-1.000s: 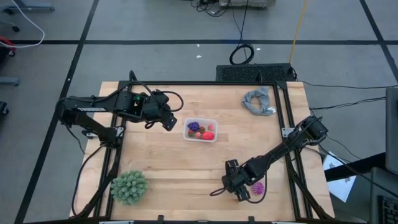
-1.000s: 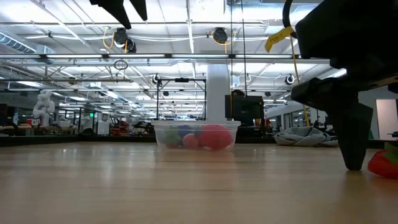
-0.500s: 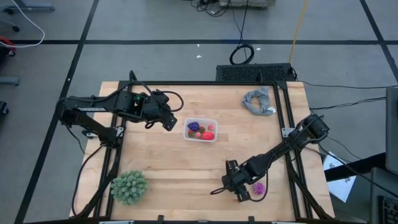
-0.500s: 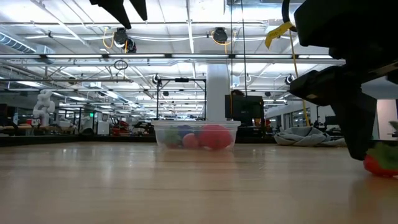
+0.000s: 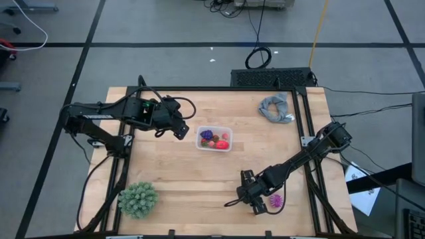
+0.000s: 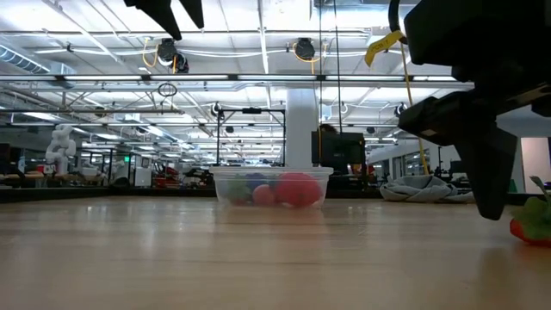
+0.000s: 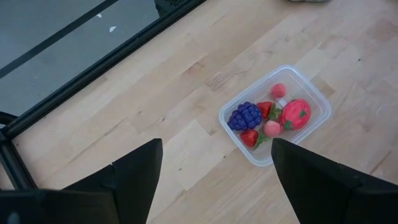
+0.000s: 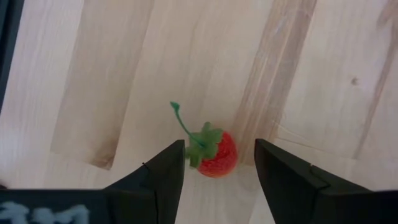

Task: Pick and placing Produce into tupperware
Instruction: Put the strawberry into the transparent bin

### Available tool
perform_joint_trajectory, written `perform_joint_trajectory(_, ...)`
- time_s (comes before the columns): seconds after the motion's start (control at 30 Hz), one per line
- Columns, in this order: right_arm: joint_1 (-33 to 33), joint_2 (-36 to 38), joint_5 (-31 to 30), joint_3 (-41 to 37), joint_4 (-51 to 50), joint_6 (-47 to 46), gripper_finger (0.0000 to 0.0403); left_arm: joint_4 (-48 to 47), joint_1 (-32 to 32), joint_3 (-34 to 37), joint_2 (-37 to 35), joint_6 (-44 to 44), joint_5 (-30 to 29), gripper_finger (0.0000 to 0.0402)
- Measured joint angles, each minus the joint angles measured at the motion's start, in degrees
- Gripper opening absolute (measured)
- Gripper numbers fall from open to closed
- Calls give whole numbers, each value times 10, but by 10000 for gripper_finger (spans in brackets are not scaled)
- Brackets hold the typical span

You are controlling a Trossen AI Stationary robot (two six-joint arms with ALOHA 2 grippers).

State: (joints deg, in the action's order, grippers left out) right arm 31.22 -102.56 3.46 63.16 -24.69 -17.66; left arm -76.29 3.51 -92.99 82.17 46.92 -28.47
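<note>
Right gripper [image 8: 214,163] low at table's [image 5: 199,179] front edge, fingers apart, nothing held; red strawberry [image 8: 213,151] sits between tips. Vs 1 s ago: finger has risen slightly in low view. Left gripper [image 7: 214,163] open, hovers beside tupperware [image 5: 214,139]; tupperware unmoved, w/ produce inside

Bright even overhead light, soft shadows, near end effector [image 6: 482,129] perhaps blurred

You're in a big open robotics lab: ceiling trusses [image 6: 258,82] with strip lights, a white pillar [image 6: 300,129], equipment racks, and taped grey floor [image 5: 166,33] around your bench [image 5: 199,172].
</note>
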Motion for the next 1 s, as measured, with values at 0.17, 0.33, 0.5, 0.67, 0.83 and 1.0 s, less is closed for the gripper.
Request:
perform_joint_trajectory(0.17, 0, 1, 0, 0, -3, -1, 183, 0, 0, 0, 0, 1, 0, 308)
perform_joint_trajectory(0.33, 0, 1, -1, -11, 1, -10, 183, 0, 0, 0, 0, 1, 0, 308)
perform_joint_trajectory(0.5, 0, 1, -1, -27, 16, -14, 183, 0, 0, 0, 0, 1, 0, 308)
perform_joint_trajectory(0.67, 0, 2, -1, -30, 23, -14, 183, 0, 0, 0, 0, 1, 0, 308)
perform_joint_trajectory(0.83, 0, 2, -1, -31, 25, -13, 183, 0, 0, 0, 0, 1, 0, 308)
perform_joint_trajectory(1.0, 0, 2, -2, -31, 36, -14, 183, 0, 0, 0, 0, 1, 0, 308)
